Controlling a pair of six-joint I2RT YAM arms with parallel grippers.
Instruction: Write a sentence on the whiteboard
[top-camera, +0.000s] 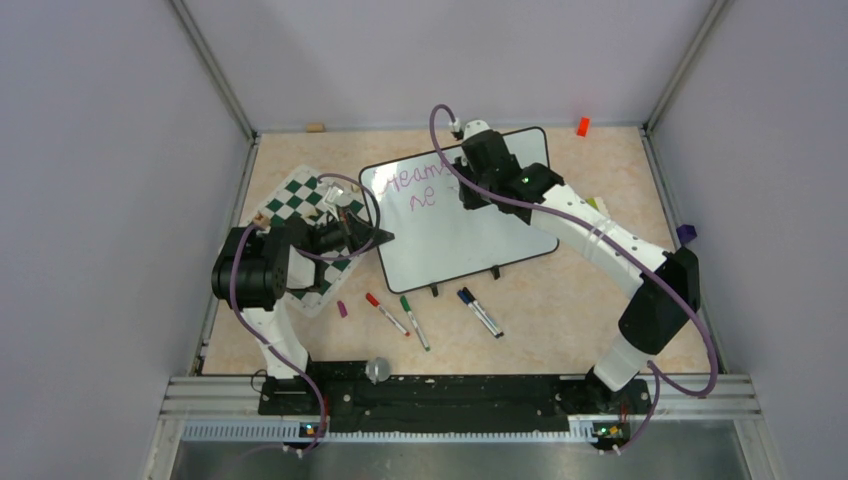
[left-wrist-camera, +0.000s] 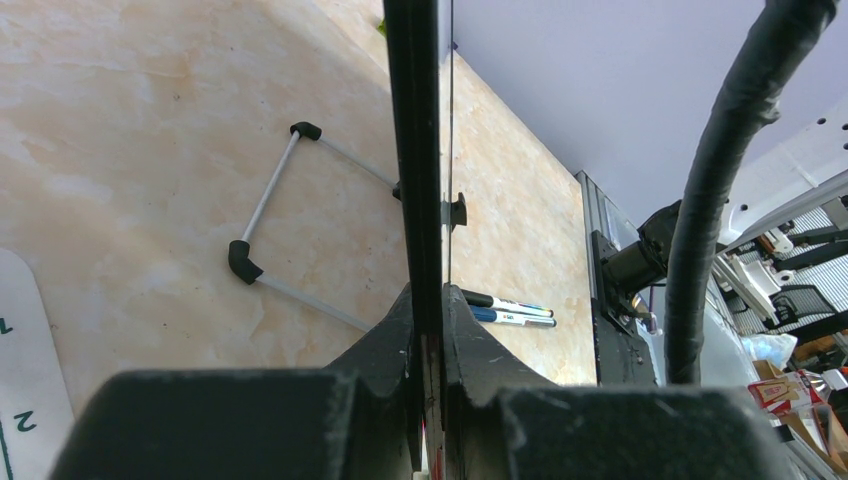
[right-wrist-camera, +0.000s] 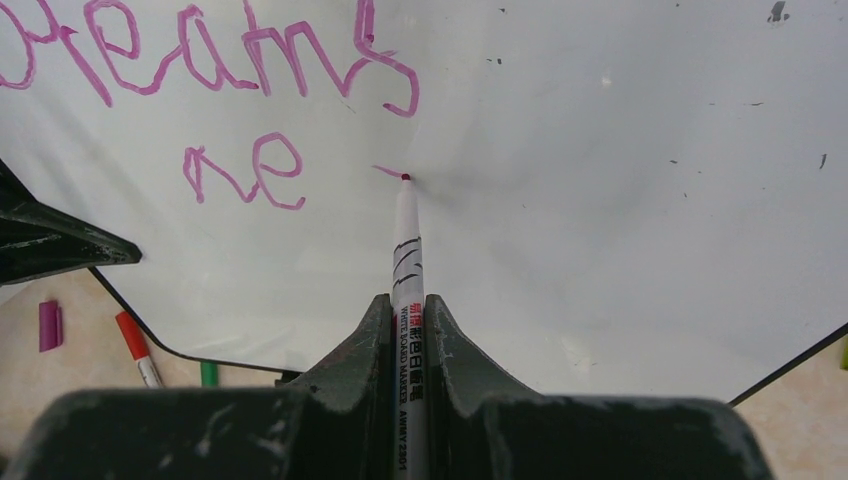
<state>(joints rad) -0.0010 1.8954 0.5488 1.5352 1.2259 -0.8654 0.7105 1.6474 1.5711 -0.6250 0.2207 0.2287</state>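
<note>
The whiteboard (top-camera: 470, 235) stands tilted on the table. The sentence (top-camera: 408, 187) in purple-pink reads "Dreams" with "ne" under it; it also shows in the right wrist view (right-wrist-camera: 240, 60). My right gripper (right-wrist-camera: 407, 305) is shut on a white marker (right-wrist-camera: 406, 260) whose tip touches the whiteboard (right-wrist-camera: 620, 200) at a short fresh stroke right of "ne". My left gripper (left-wrist-camera: 428, 300) is shut on the whiteboard's black left edge (left-wrist-camera: 412, 120), seen edge-on. In the top view the left gripper (top-camera: 372, 238) sits at the board's left side and the right gripper (top-camera: 470, 190) over its upper middle.
A green-and-white chess mat (top-camera: 305, 205) lies left of the board under the left arm. A purple cap (top-camera: 342, 309), a red marker (top-camera: 386, 313), a green marker (top-camera: 414, 321) and two dark markers (top-camera: 480, 311) lie in front of the board. An orange block (top-camera: 582, 126) sits at the back.
</note>
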